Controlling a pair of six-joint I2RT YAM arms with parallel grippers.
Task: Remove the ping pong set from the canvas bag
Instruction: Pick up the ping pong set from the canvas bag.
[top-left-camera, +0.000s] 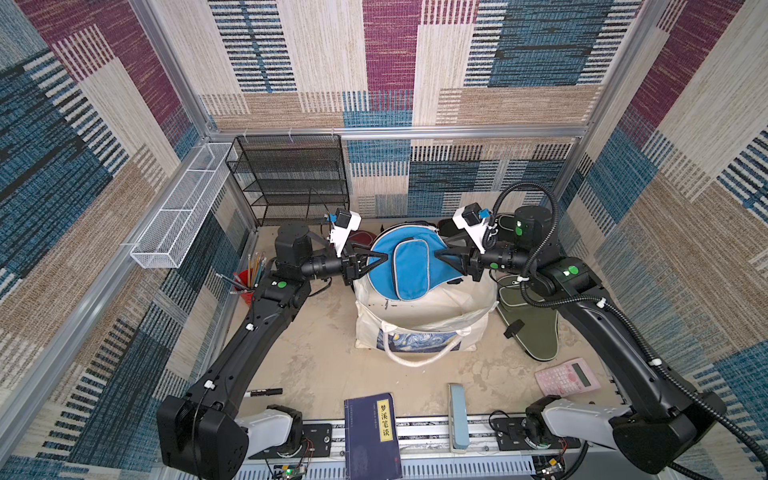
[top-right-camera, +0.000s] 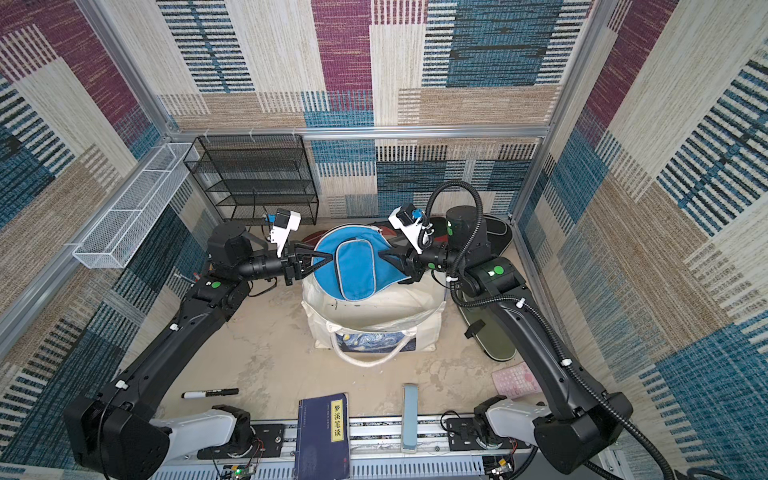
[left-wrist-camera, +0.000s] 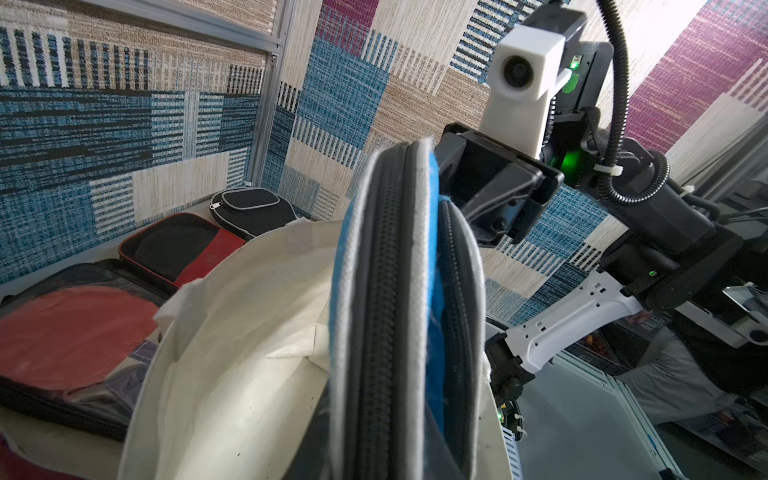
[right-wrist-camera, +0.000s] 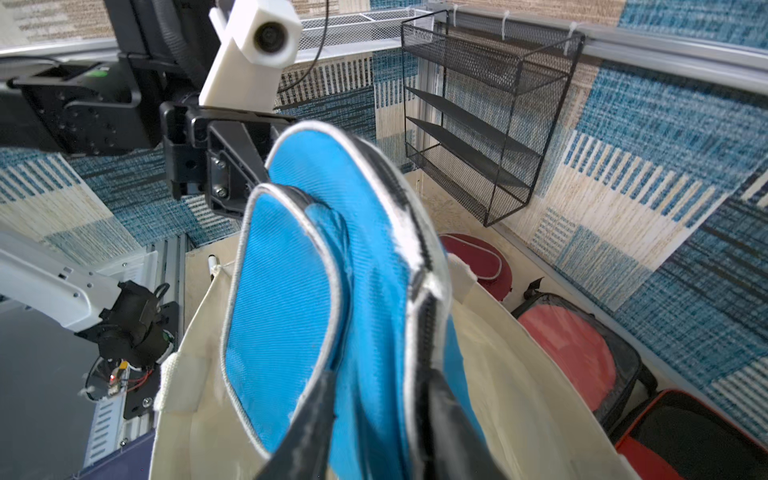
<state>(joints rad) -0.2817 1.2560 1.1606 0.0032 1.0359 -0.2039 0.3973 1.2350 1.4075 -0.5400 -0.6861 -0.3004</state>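
While the canvas bag (top-left-camera: 419, 316) is standing open at the middle of the table (top-left-camera: 316, 357), the blue case (top-left-camera: 409, 266) is being held upright over its mouth, pocket side to the front, with both arms reaching in from opposite sides. The left gripper (top-left-camera: 383, 259) is pinching the case's left edge, its tips drawn together on the piping. The right gripper (top-left-camera: 438, 256) is meeting the opposite edge. In the right wrist view its fingers (right-wrist-camera: 309, 419) are straddling the case, but whether they are pressing it I cannot tell. An olive green case (top-left-camera: 528, 328) is lying on the table just right of the bag, and a maroon case (right-wrist-camera: 478, 257) is lying behind it.
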